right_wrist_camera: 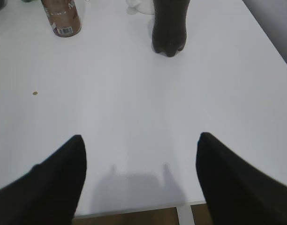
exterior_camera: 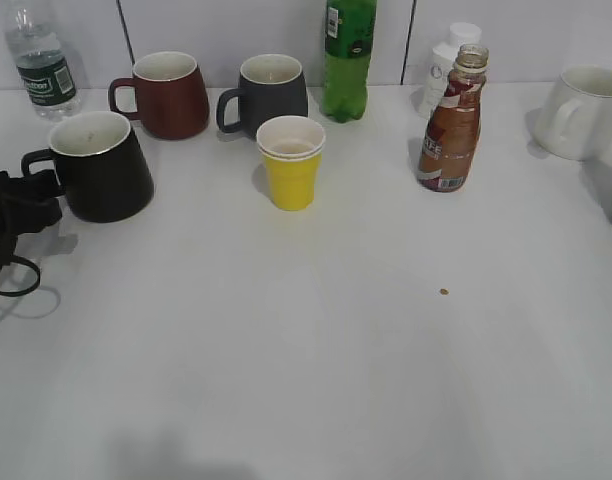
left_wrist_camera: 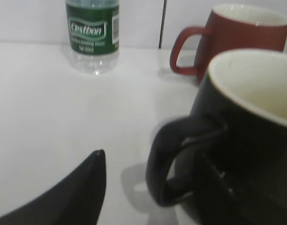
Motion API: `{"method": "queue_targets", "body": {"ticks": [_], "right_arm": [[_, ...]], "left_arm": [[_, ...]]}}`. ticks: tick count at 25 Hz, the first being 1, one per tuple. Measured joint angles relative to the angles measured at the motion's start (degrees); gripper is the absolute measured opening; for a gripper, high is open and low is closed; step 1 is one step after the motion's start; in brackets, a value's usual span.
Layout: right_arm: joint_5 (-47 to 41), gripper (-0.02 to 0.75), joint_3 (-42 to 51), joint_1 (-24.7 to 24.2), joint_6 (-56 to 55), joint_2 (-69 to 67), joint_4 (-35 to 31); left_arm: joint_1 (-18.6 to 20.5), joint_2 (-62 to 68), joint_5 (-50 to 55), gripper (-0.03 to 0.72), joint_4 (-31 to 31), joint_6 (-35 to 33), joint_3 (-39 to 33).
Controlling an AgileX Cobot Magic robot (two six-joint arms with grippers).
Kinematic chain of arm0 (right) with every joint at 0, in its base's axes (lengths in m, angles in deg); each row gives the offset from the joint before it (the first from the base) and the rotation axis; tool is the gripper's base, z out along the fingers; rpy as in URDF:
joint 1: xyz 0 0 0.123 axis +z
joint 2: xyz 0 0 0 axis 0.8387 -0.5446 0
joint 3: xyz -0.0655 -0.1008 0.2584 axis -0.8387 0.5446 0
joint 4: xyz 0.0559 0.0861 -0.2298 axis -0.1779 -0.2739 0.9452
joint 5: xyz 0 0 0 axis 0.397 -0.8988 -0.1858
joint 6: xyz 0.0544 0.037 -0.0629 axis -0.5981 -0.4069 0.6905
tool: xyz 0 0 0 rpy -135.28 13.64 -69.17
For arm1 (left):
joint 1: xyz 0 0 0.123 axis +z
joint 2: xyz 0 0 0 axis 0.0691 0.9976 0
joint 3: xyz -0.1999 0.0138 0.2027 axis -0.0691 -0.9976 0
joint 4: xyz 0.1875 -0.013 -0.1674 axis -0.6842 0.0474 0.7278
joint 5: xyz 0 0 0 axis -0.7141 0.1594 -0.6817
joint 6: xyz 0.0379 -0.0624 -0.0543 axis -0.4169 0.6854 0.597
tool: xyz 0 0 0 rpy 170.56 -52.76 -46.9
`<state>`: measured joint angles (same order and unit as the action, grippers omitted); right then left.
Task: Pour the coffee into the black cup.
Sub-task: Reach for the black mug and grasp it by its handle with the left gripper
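The table was white and filled nearly all of each view. On it, at the back, stood a green bottle, and to the right of it, nearer the front, the coffee, uncapped and upright, with a white bottle just behind it. A white mug sat at the far right edge. The black cup stood upright at the left, handle turned to the left, well apart from the coffee. Behind it were a maroon mug and a grey mug, and a water bottle in the back left corner. A yellow cup stood near the middle, between the black cup and the coffee.

The left gripper lay at the table's left edge beside the black cup's handle; in the left wrist view one finger showed left of the handle, and the other seemed to reach in by the handle loop, jaws spread, but I could not tell whether they touched it. The right gripper hung released over bare table, fingers wide apart, grasping nothing; a dark bottle stood ahead of it. A small brown speck lay in front of the coffee.
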<state>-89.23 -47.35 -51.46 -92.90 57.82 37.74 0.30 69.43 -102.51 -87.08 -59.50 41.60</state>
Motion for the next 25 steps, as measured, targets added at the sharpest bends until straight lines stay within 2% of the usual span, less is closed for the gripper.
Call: {"method": "queue_targets", "body": {"ticks": [5,25], "right_arm": [[0.0,0.570,0.0,0.0,0.0,0.0,0.0],[0.0,0.570,0.0,0.0,0.0,0.0,0.0]], "left_arm": [[0.0,0.5,0.0,0.445,2.2,0.0,0.1],[0.0,4.0,0.4,0.436,1.5,0.0,4.6]]}}
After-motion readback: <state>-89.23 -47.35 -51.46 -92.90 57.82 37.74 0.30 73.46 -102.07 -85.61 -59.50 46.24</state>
